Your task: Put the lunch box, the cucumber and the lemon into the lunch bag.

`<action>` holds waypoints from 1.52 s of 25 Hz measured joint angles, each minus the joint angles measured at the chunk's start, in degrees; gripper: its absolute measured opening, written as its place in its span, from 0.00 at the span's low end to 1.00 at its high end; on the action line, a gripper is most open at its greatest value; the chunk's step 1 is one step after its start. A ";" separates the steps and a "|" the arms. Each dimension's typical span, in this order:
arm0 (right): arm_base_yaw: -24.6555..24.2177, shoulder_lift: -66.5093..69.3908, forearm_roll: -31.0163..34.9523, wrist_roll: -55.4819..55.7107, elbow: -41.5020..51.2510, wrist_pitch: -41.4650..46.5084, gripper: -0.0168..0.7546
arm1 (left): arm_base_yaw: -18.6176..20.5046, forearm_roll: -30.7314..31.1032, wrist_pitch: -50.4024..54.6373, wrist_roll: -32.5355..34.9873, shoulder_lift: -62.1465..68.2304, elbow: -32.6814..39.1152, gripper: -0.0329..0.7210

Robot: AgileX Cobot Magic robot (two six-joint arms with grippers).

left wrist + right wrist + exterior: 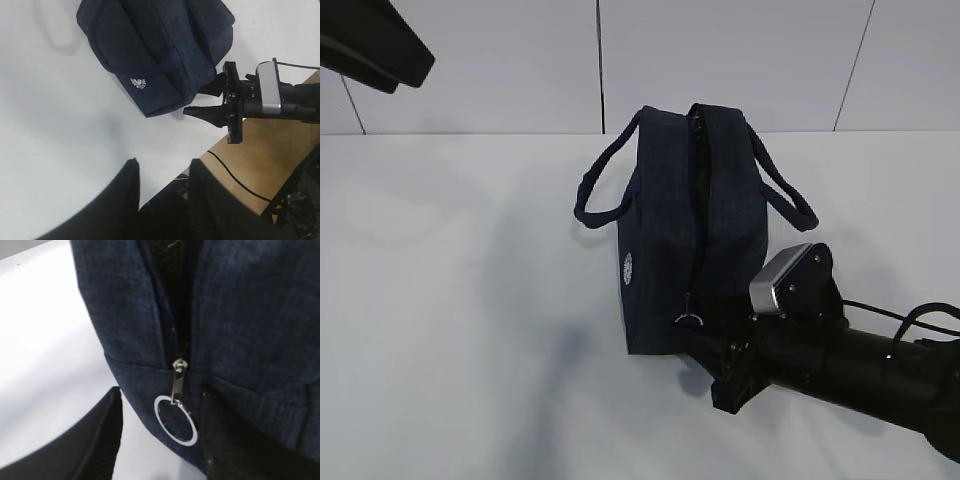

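White desk [440, 300] with a plain white panelled wall [720, 60] behind it, pretty bare setup. The right arm comes in low from about 4 o'clock in the exterior view, stretched out nearly flat over the desk, and its right end effector [705, 345] is parked right at the near end of the lunch bag [670, 220]. From the left wrist view you can see its two black fingers [200, 111] spread apart, one tucked against the bag's end and the other sticking out clear of it, so it's open a fair bit and not clamped on anything. In the right wrist view the fingers sit either side of the silver ring pull [175, 419], with the right-hand finger looking like it's up against the fabric, but the ring hangs loose between them. The left arm is up high at 10 o'clock in the exterior view, well away from the bag, and the left end effector [162, 197] shows its two dark fingers with a clear gap between them, nothing held. The bag stands upright mid-desk, long axis running roughly 12 to 6 in the exterior view, loop handles flopped out to 9 and 3, little white round logo [627, 268] on the left side. The zipper [698, 190] runs along the top; it's parted enough to show dark mesh lining, but I can't tell what's inside.
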 joint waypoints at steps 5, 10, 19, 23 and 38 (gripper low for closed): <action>0.00 0.00 -2.67 0.24 -0.54 0.64 0.50 | 0.00 0.00 0.00 0.00 0.00 0.00 0.36; 0.00 0.00 -4.45 1.30 -0.54 0.64 0.50 | 0.00 0.00 0.00 0.00 0.00 0.00 0.36; 0.00 0.00 -2.96 3.18 -0.54 0.54 0.50 | 0.00 0.00 0.00 -0.13 0.00 0.00 0.36; 0.00 0.00 -2.70 3.18 -0.54 0.54 0.50 | 0.00 -0.50 0.00 -0.13 0.00 0.00 0.36; 0.00 0.01 -3.65 3.29 -1.85 2.56 0.50 | 0.00 -2.30 0.00 -0.13 0.00 0.00 0.36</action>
